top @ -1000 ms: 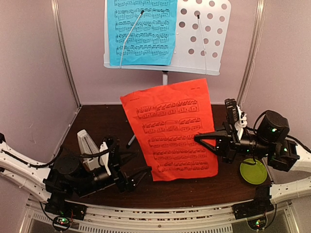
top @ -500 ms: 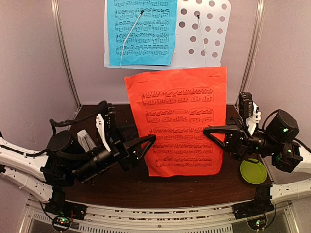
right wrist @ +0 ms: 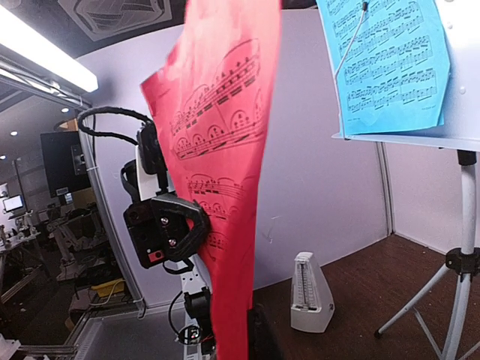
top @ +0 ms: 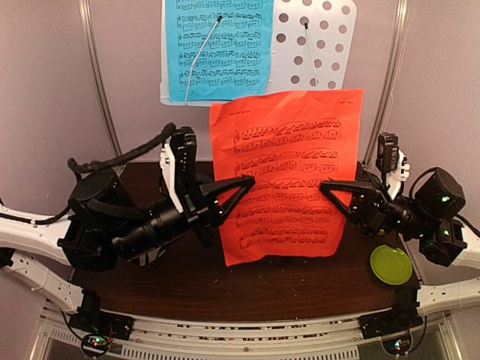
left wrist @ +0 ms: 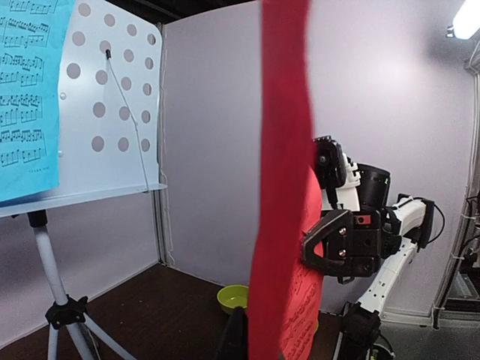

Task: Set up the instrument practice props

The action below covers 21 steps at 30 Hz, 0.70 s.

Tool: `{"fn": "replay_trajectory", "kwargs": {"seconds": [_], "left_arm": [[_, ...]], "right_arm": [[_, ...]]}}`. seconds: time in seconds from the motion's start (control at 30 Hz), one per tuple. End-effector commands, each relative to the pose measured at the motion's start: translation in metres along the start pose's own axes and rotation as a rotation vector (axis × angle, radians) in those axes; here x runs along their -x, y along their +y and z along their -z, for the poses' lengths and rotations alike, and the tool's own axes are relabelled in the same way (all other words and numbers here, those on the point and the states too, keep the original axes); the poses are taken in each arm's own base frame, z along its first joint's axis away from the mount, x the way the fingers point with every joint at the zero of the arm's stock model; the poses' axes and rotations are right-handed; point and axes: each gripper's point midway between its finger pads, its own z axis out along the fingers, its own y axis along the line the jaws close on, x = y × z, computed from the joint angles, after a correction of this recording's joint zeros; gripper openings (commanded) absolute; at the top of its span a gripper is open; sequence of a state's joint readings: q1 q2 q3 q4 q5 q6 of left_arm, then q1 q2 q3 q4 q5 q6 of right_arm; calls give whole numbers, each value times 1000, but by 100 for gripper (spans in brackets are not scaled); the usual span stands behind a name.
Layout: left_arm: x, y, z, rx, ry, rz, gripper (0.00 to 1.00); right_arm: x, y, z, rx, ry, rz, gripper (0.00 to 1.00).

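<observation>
Red printed music sheet (top: 289,176): one item, hanging upright in the air just in front of and below the white perforated music-stand desk (top: 324,46). In the top view its upper edge is overlapping the desk's lower lip. The left jaws are clenching its left edge and the right jaws are clenching its right edge at about the same height. Pinching both sides is keeping the paper flat and taut, presumably so it can be set against the desk without curling.

Blue printed music sheet (top: 220,49): sitting on the left half of the desk, with a wire page-holder lying across it. The right half is showing bare perforations and is judged the likely place for the red sheet.

Grey folding tripod (left wrist: 67,311): standing beneath the desk, legs spreading onto the bench (top: 285,281).

White pyramid metronome (right wrist: 311,292): standing upright on the bench, below and left of the desk, apart from the tripod.

Lime-green dish (top: 391,264): lying on the bench below and right of the desk, not being handled.
</observation>
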State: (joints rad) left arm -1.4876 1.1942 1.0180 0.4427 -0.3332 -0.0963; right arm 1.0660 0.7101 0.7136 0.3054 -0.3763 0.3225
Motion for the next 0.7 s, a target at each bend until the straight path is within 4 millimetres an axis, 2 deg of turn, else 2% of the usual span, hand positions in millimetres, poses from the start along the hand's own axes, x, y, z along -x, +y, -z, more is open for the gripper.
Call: {"fn": "replay_trajectory", "kwargs": {"seconds": [0.0,0.17,0.4,0.53,0.67], "left_arm": [[32,16,-8,46,-26,-51,0],[58,46,-11,126,-37,-84,0],[102,75,-20,168,-69,-133,0],[128,92,-26,210,-94,-139,0],[147,112,-34,277,-82,-150,0]], "right_arm": [[29,-21,-1,-117,-85,9,1],[49,-56,0,-293,-106,39,19],[93,-83,-11,-467,-126,122,39],[112,-105,-20,-599,-120,147,45],[134,-127,-21,-747,-132,165,52]]}}
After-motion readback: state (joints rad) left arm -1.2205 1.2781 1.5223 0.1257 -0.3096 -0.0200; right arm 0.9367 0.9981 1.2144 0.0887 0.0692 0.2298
